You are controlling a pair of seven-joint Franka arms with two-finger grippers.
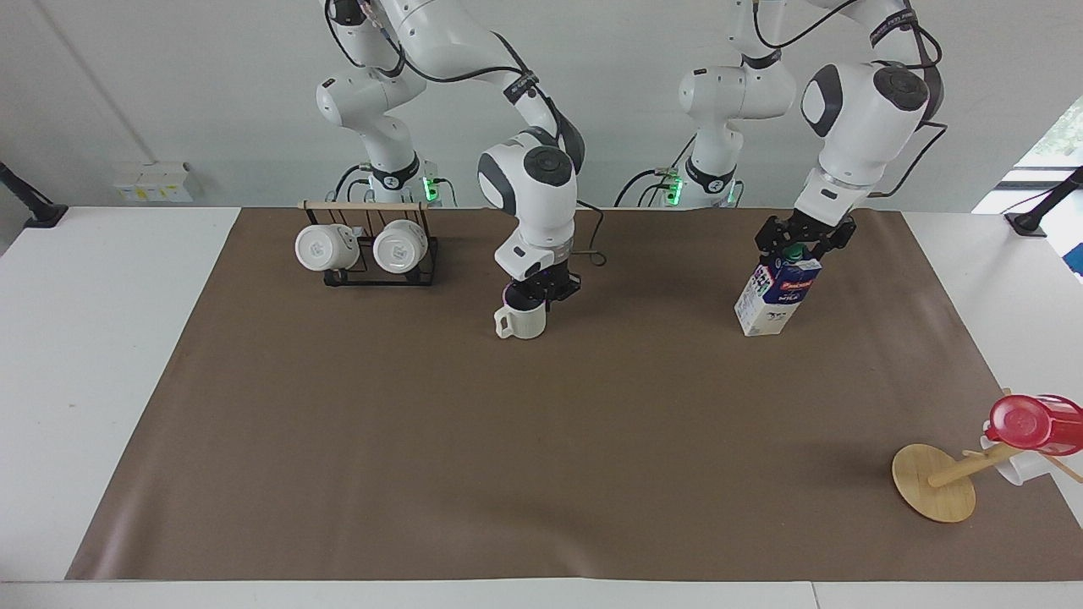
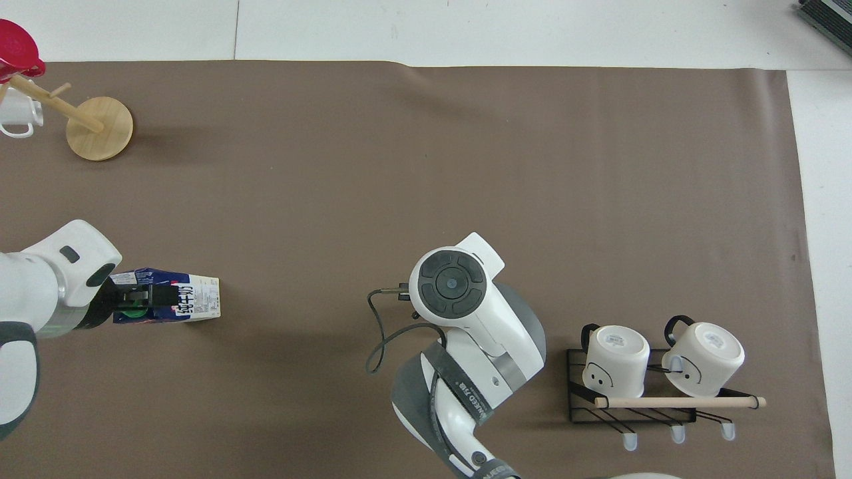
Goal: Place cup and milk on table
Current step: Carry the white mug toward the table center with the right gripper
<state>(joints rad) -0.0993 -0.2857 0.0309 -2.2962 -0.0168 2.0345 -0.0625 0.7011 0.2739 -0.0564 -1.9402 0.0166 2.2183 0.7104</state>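
Observation:
The cream-white cup (image 1: 520, 321) stands upright on the brown mat (image 1: 508, 457) of the table (image 1: 101, 338), its handle toward the right arm's end. My right gripper (image 1: 534, 298) is shut on the cup's rim from above. In the overhead view the right arm's wrist hides the cup. The blue-and-white milk (image 1: 774, 296) carton (image 2: 186, 303) stands upright on the mat toward the left arm's end. My left gripper (image 1: 798, 245) is open and low over the carton's top, with a finger on each side of the green cap, as the overhead view also shows for the left gripper (image 2: 143, 299).
A black wire rack (image 1: 368, 254) with two white mugs (image 2: 659, 362) on their sides stands near the right arm's base. An upright wooden mug stand (image 1: 935, 482) carrying a red plastic cup (image 1: 1032, 423) stands far from the robots at the left arm's end.

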